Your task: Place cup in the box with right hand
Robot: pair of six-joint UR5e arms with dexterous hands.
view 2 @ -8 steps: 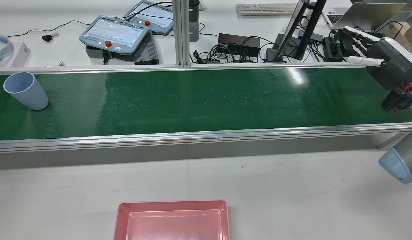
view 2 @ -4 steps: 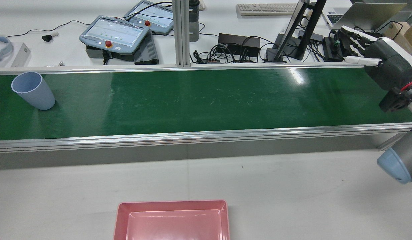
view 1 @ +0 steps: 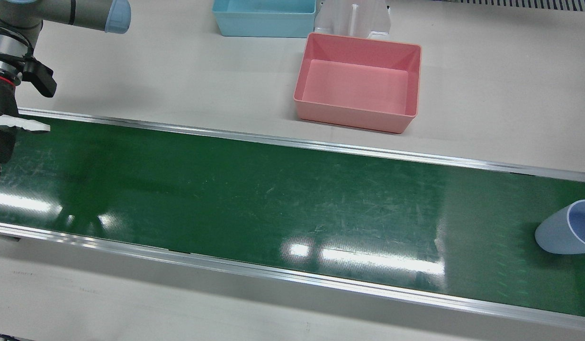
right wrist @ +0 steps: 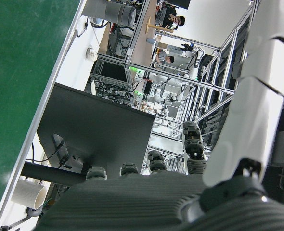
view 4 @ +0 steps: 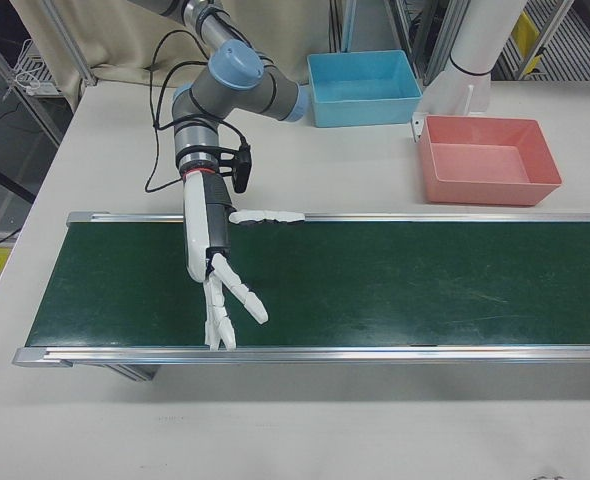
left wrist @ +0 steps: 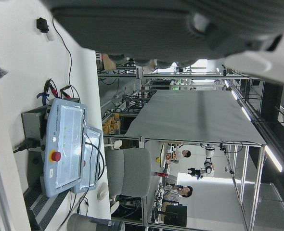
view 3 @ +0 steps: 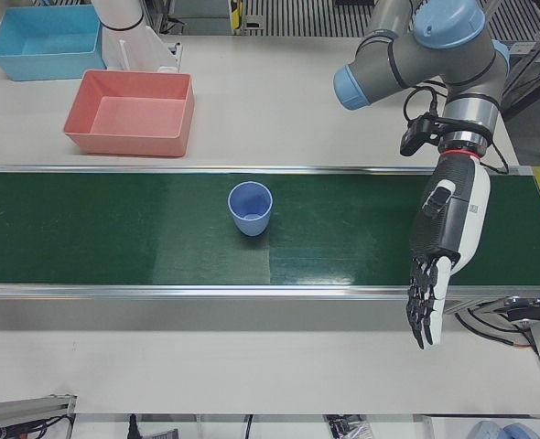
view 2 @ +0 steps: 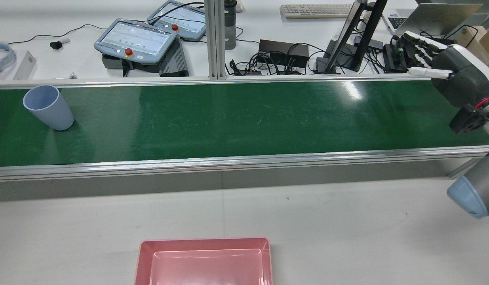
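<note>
Blue cup [view 2: 48, 107] is seen upright at nine o'clock on the belt [view 2: 244, 118], well apart from the open, empty right hand [view 4: 225, 300]; a mistimed reach could topple it.

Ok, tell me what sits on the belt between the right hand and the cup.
Nothing: in the rear view the green belt runs bare from the blue cup at its left end to the open right hand at its right end.

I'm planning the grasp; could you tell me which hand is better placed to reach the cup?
Left, by position: the left hand hangs open over the belt near the cup; the right hand is at the opposite end.
</note>
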